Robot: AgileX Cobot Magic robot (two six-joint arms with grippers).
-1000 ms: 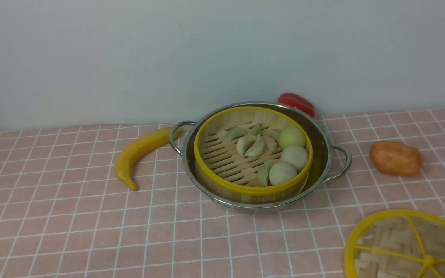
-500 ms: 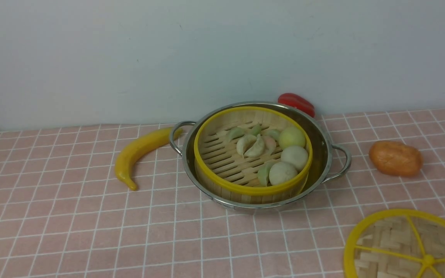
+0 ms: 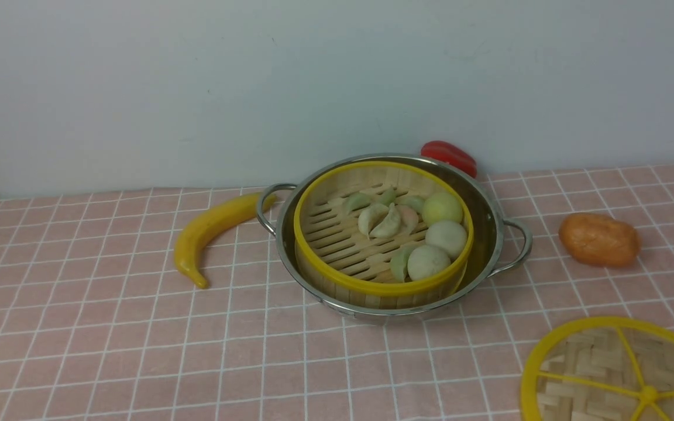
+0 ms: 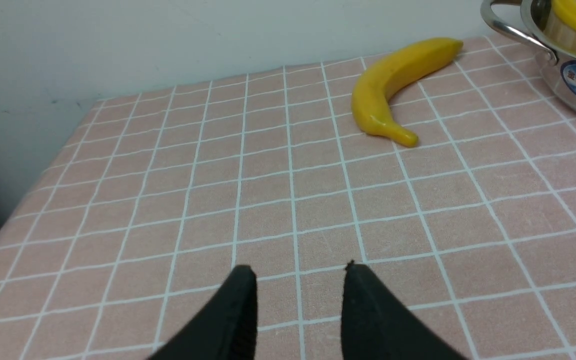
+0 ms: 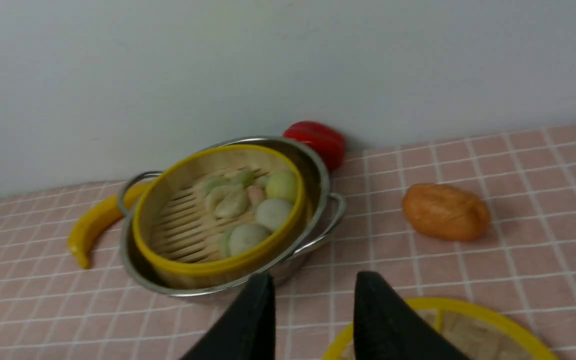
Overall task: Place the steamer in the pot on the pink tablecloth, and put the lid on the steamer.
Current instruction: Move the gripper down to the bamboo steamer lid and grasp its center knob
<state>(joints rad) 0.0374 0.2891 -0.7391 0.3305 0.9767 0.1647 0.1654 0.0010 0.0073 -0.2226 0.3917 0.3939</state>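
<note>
Already the round slatted bamboo steamer with its yellow rim sits inside the wide shiny steel pot on the pink white-gridded tablecloth. The flat woven yellow-rimmed lid lies well apart, to the pot's right. The left gripper and right gripper hang with jaws parted, holding nothing.

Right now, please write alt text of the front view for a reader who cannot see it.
A bamboo steamer of dumplings sits inside a steel pot on a pink tablecloth; its lid lies apart, front right.
</note>
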